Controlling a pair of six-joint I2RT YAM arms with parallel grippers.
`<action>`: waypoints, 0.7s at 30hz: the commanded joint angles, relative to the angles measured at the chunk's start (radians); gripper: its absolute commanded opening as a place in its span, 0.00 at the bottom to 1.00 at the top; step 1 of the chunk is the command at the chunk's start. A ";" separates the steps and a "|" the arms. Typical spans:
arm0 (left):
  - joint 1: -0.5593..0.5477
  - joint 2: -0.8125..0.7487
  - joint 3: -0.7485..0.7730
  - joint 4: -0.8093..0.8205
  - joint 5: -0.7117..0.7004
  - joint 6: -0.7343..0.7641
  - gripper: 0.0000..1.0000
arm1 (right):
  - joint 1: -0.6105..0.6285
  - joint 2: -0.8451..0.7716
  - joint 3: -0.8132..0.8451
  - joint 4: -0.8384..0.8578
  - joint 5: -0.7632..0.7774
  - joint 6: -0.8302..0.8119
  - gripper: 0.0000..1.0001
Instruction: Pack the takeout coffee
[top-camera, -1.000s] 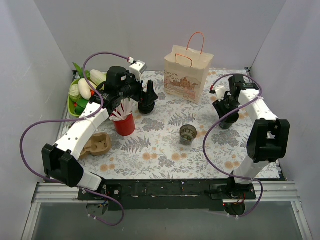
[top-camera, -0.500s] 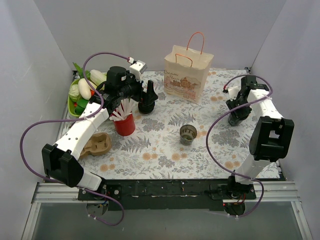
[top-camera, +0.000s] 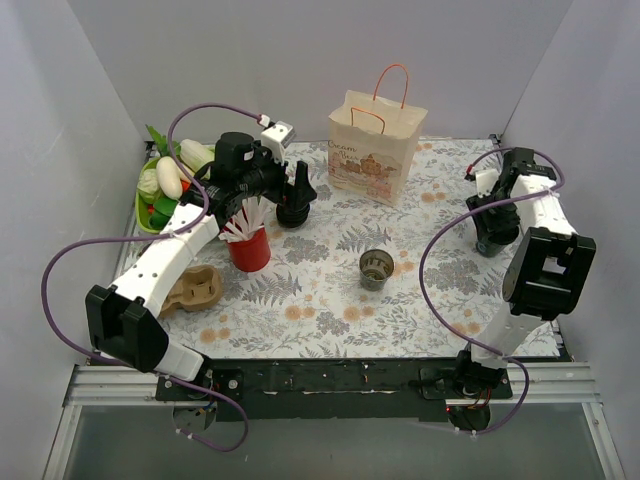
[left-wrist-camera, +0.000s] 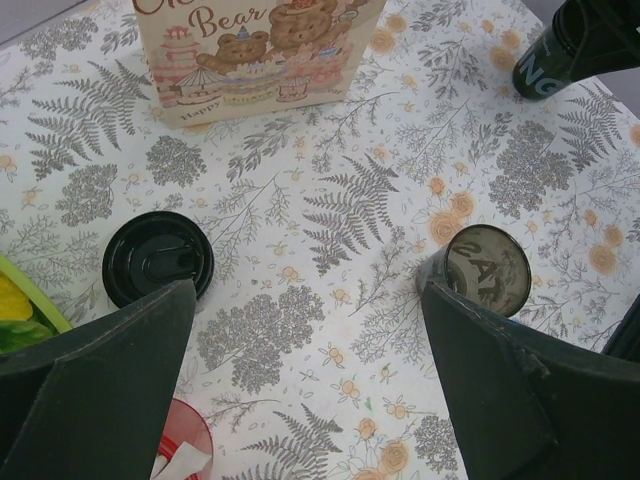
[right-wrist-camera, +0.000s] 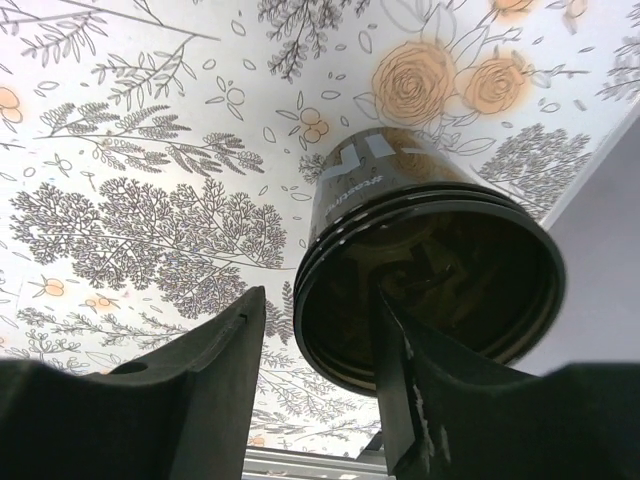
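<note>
The takeout coffee, a stack of dark cups with no lid, stands by the right wall. It also shows far off in the left wrist view. My right gripper is open right over it. One finger is over the open top and the other hangs left of the rim, with a gap. In the top view my right gripper covers the cups. My left gripper is wide open and empty above the mat. A stack of black lids lies by its left finger.
A paper bag with handles stands at the back middle. A dark lidless cup stands mid-table. A red straw cup, a cardboard cup carrier and a green basket of vegetables are on the left.
My right arm has swung to the right, from mid-right of the mat to beside the right wall. The left arm has not moved.
</note>
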 joint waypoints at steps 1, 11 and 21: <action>-0.004 -0.003 0.072 -0.018 0.071 0.079 0.98 | 0.006 -0.076 0.097 -0.031 -0.029 0.033 0.54; -0.024 0.197 0.273 -0.269 0.061 0.188 0.93 | 0.007 -0.165 0.286 -0.140 -0.155 0.058 0.55; -0.029 0.532 0.581 -0.545 -0.154 0.192 0.84 | 0.047 -0.246 0.195 -0.131 -0.342 0.037 0.52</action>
